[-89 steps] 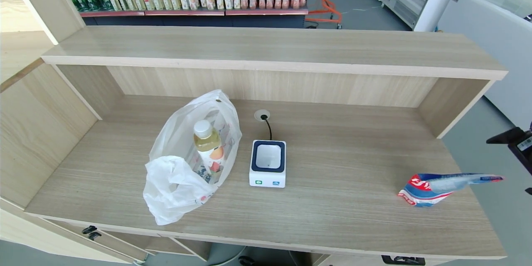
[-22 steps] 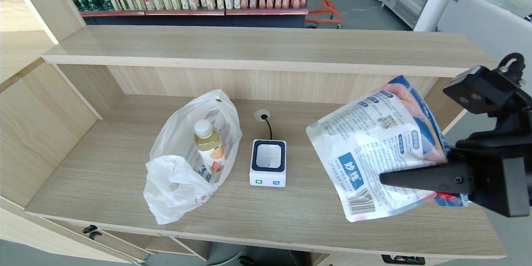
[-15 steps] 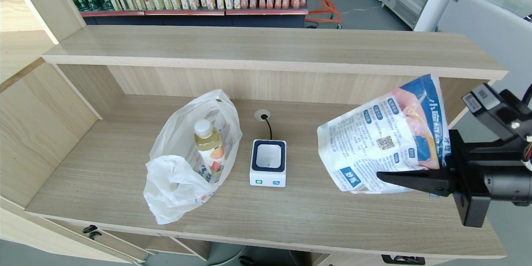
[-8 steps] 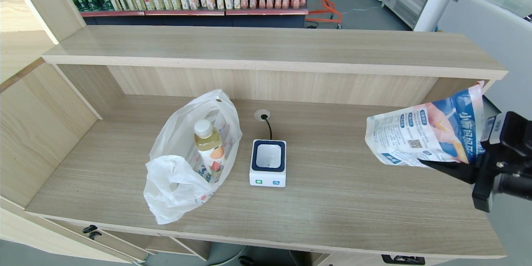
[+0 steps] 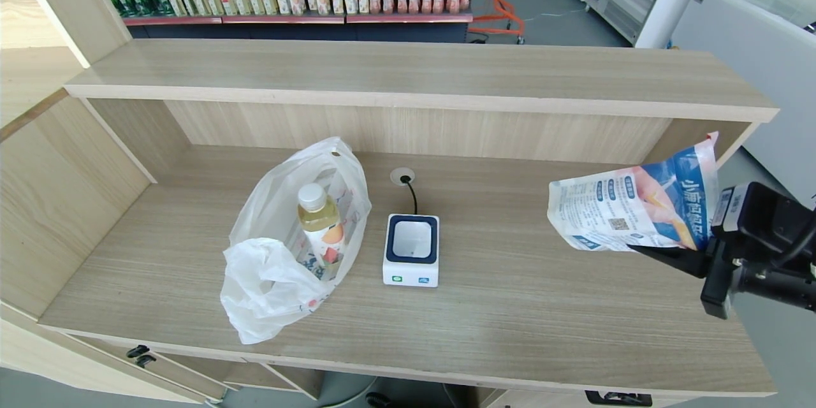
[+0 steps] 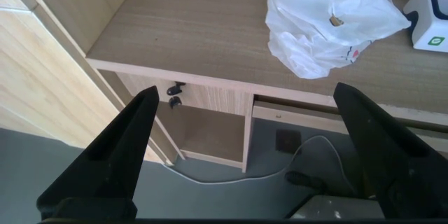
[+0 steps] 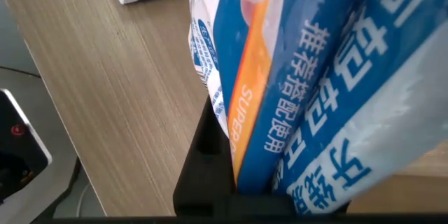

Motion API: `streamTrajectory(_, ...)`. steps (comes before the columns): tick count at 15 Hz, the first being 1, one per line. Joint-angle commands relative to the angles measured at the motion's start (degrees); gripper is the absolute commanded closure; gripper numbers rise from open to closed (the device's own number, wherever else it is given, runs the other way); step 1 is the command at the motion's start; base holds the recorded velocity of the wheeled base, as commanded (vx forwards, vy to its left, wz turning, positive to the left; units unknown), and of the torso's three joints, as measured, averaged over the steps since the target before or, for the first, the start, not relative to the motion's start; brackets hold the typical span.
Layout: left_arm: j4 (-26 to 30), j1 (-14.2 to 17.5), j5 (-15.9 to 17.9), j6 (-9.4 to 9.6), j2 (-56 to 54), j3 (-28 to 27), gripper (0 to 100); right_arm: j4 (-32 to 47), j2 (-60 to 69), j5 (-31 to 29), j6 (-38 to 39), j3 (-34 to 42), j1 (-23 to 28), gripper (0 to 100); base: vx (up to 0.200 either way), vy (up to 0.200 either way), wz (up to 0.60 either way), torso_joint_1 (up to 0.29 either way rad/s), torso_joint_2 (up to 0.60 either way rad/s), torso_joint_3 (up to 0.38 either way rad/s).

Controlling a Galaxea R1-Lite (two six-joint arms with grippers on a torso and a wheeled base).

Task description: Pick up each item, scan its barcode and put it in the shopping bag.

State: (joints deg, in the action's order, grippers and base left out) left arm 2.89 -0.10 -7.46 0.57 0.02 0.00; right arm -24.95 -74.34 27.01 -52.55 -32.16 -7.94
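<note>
Clamps the dental floss pouch (image 5: 631,207) in the right gripper (image 5: 666,250) at the frame's right edge, aloft over the counter (image 5: 542,319) end, well apart from the scanner (image 5: 411,248) and the shopping bag (image 5: 274,280) farther left. Holds the arm level, one finger hidden behind the pouch. Spreads the left gripper (image 6: 245,133) wide off the counter's front edge.

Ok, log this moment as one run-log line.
right hand: shut on dental floss pouch, aloft right of scanner | left hand: open, off counter front | shopping bag: bottle inside
</note>
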Motion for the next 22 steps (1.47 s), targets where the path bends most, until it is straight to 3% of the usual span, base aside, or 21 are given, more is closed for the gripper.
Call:
streamTrajectory(1,0.01,0.01,-0.01,-0.05,0.06,0.0,0,-0.01,-1.25,1.46,0.08,-0.01,-0.33,100,0.0,0.2,0.0,0.007,0.0,0.002)
streamTrajectory(8,0.01,0.01,-0.01,-0.22,0.06,0.0,0,-0.45,-5.55,8.67,0.96,-0.62,-0.59,100,0.0,0.2,0.0,0.005,0.0,0.004)
streamTrajectory(13,0.01,0.01,-0.01,-0.13,-0.02,0.0,0,-8.0,-13.29,9.46,1.23,-2.82,-0.5,100,0.0,0.2,0.0,0.002,0.0,0.002)
streamTrajectory(22,0.01,0.01,-0.01,-0.13,-0.02,0.0,0,-8.36,-18.39,9.55,8.08,-3.61,-0.33,100,0.067,0.0,0.0,0.0,0.0,0.0)
